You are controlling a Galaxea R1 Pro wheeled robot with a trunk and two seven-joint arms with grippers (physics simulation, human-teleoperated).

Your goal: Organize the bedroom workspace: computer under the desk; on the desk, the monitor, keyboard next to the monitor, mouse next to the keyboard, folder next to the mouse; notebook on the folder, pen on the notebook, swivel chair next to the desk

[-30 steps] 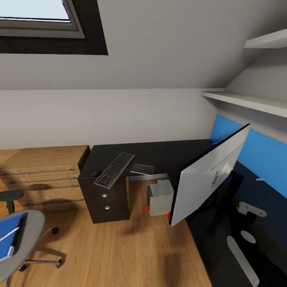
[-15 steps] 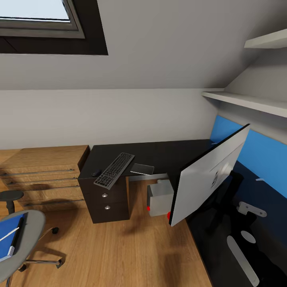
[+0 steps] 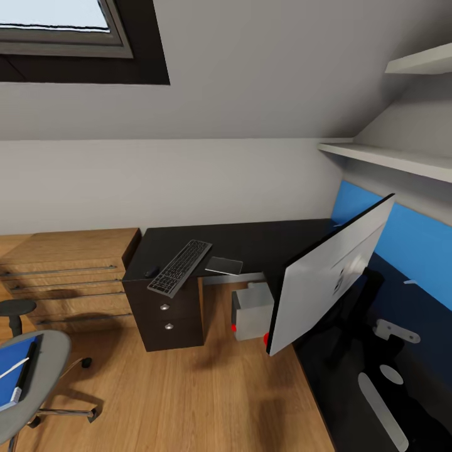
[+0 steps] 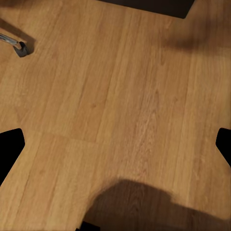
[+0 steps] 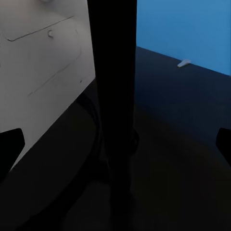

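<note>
The black desk [image 3: 251, 242] runs along the wall and down the right side. On it lie the keyboard [image 3: 179, 268] and, beside that, the small black mouse [image 3: 151, 272]. The monitor [image 3: 329, 276] stands on the right wing, its pale back toward me; the right wrist view looks at its back [image 5: 43, 62] and black stand [image 5: 115, 120]. The grey computer [image 3: 253, 312] sits on the floor under the desk. At lower left the swivel chair [image 3: 47, 351] carries the blue folder [image 3: 9, 367] with the white pen [image 3: 14, 368] on it. Both grippers, left [image 4: 115, 149] and right [image 5: 115, 149], are open.
A flat grey rectangle [image 3: 224, 265] overhangs the desk edge next to the keyboard. A wooden drawer chest [image 3: 69, 270] stands left of the desk. White shelves [image 3: 383, 157] hang over the blue back panel [image 3: 414, 245]. Below the left gripper is wooden floor [image 4: 120, 96] with a chair caster [image 4: 20, 48].
The whole view has shifted very slightly; none of the things has moved.
</note>
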